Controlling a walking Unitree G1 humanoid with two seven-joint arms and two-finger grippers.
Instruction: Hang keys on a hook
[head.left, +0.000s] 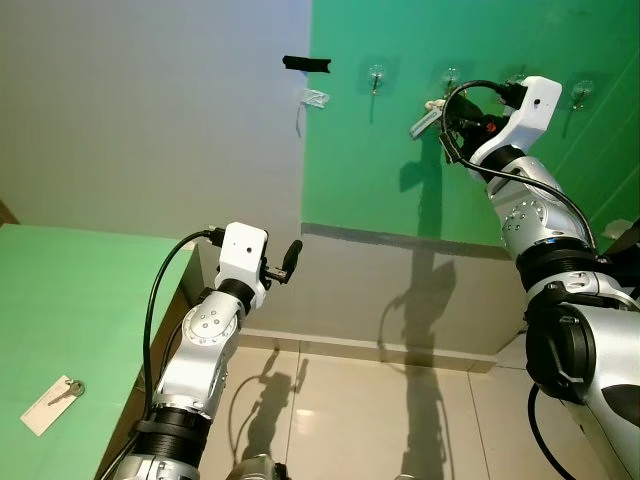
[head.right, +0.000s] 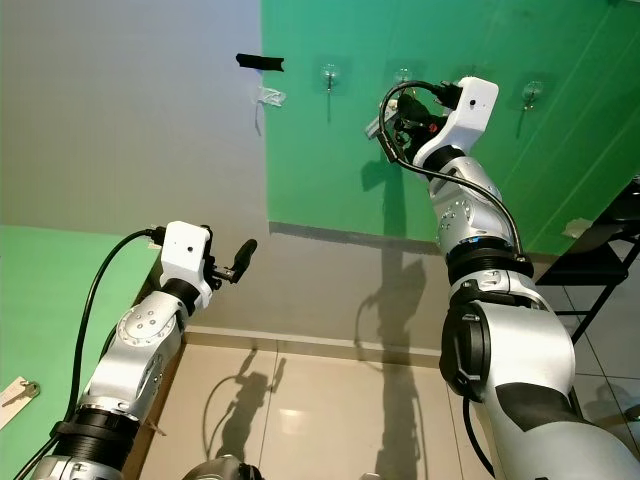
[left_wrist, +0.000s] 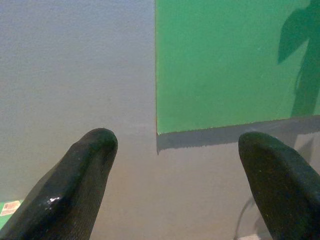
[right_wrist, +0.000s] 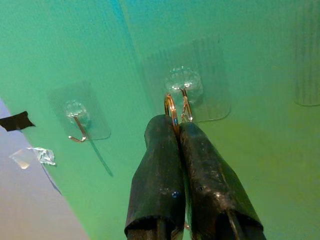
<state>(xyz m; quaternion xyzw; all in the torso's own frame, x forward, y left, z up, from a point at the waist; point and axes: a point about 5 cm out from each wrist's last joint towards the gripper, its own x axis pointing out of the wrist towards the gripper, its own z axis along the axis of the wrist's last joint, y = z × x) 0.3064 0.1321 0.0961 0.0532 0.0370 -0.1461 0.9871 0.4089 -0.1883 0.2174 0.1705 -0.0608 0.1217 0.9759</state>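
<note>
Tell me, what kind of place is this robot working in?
Probably a home hallway or entry corner: a row of clear adhesive hooks on a green wall, tiled floor below. The right gripper pinches a key ring at one hook.

A grey wall (head.left: 150, 110) meets a bright green panel (head.left: 400, 190) at a straight vertical edge. A strip of black tape (head.left: 305, 64) is stuck across the seam. Below runs a grey band, then glossy beige floor tiles (head.left: 340, 410) catching reflections. Another green surface (head.left: 70, 300) lies at the left, and a dark shelf (head.right: 600, 250) stands at the right.
</note>
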